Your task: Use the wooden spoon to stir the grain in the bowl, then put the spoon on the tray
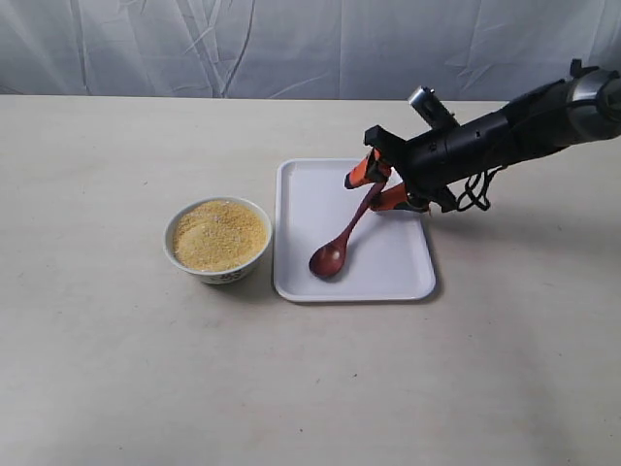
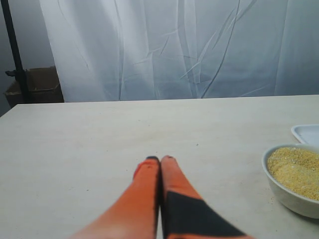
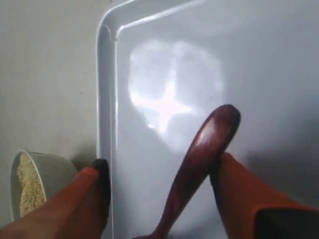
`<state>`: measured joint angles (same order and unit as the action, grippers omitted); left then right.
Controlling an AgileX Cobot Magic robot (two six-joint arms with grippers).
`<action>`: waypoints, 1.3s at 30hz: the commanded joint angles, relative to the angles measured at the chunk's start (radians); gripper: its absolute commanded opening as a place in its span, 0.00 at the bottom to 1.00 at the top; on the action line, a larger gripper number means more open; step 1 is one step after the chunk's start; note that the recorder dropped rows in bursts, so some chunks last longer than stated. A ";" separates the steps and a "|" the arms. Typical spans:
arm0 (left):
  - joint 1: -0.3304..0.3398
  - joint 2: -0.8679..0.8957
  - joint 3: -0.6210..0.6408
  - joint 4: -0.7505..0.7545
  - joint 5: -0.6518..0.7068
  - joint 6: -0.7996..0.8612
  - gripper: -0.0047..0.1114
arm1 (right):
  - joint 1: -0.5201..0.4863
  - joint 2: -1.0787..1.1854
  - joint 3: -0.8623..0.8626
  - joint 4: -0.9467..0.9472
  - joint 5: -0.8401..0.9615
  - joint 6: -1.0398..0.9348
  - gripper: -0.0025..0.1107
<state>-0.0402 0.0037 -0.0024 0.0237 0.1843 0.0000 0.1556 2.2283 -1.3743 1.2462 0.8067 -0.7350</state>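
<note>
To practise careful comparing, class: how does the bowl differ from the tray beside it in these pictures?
The bowl is round; the tray is rectangular with rounded corners. The bowl is deep-walled and smaller; the tray is flat, low-rimmed and larger. The bowl holds grain; the tray has the wooden spoon's head resting on it. Both are white and sit on the table.
</note>
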 commanded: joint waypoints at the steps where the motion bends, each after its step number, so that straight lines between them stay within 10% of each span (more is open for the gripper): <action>1: -0.001 -0.004 0.002 0.004 -0.012 0.000 0.04 | -0.005 -0.085 -0.007 -0.187 -0.059 0.182 0.54; 13: -0.001 -0.004 0.002 0.004 -0.012 0.000 0.04 | -0.003 -0.226 -0.007 -0.942 0.037 0.709 0.51; 21: -0.001 -0.004 0.002 0.004 -0.012 0.000 0.04 | 0.020 -0.451 0.038 -1.113 0.239 0.705 0.03; 39: -0.001 -0.004 0.002 0.004 -0.012 0.000 0.04 | 0.044 -1.492 0.982 -1.157 -0.398 0.711 0.02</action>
<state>-0.0402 0.0037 -0.0024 0.0254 0.1843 0.0000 0.1992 0.8451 -0.4677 0.0875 0.5280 -0.0237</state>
